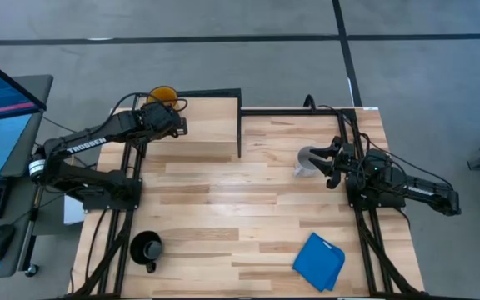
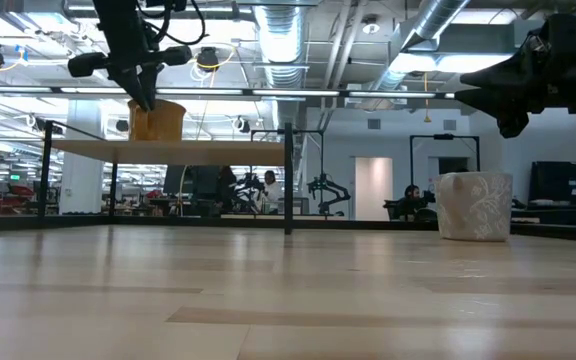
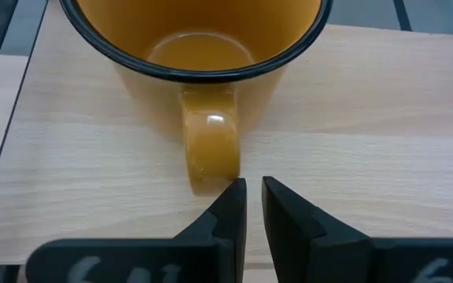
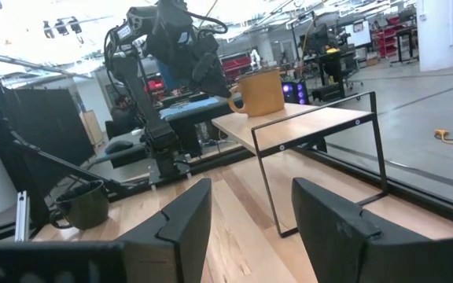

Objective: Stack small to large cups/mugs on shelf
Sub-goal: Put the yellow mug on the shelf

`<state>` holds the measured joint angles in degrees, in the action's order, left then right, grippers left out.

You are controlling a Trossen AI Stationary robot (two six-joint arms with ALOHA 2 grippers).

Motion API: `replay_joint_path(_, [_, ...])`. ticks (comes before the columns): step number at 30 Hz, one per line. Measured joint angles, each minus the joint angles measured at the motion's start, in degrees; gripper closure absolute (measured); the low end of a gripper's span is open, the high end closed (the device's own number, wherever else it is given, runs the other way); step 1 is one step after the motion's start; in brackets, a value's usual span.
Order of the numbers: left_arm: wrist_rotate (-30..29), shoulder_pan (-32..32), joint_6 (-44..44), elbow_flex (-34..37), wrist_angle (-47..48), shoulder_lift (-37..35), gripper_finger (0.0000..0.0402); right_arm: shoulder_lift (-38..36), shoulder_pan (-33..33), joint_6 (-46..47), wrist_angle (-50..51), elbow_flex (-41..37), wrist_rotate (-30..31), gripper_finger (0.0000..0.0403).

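From above, we see the yellow mug (image 1: 163, 94) standing at the far corner of the shelf (image 1: 211, 125), the left gripper (image 1: 176, 117) just beside it. The white mug (image 1: 308, 160) sits on the table (image 1: 223, 217) by the right gripper (image 1: 333, 165); the black mug (image 1: 147, 248) stands near the front edge.

At table height, the yellow mug stands upright on the shelf.

The left wrist shows fingers nearly closed, holding nothing, just short of the handle (image 3: 209, 149). We judge the mug rigid, glossy and slippery; the handle or rim offers the surest hold.

The right wrist shows fingers half open, empty.
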<state>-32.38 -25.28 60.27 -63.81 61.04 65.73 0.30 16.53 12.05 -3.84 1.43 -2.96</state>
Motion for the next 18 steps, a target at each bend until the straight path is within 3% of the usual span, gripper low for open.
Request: replay_joint_path(18, [-0.3,0.0,0.6,0.0,0.0,0.0,0.0370,0.0,0.0,0.0,0.0,0.0,0.0,0.0202])
